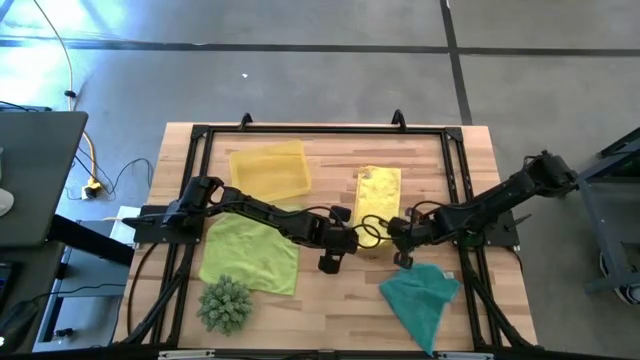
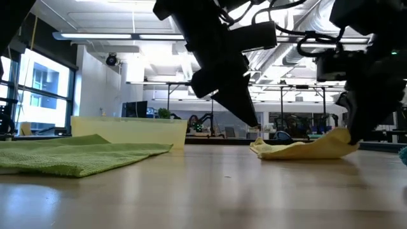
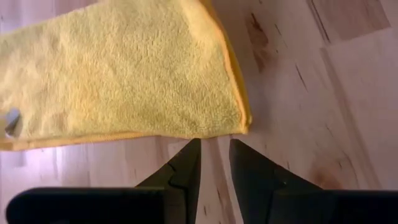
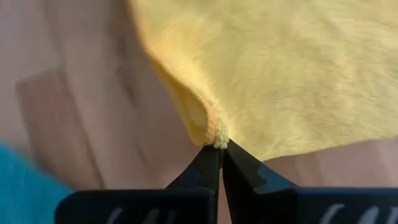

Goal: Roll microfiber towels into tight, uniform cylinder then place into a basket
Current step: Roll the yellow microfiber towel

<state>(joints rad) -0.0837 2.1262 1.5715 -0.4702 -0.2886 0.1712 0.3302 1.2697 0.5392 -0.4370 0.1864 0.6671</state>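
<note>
Because the yellow towel is pinched only at its hem corner by the closed right gripper, that corner may slip free if it is pulled, or the roll may start skewed, since the left gripper stands slightly parted just short of the opposite corner, gripping nothing. Yellow towel: folded into a narrow strip, soft pile, stitched hem, near edge lifted; lying mid-table, just beside the translucent yellow basket.
</note>
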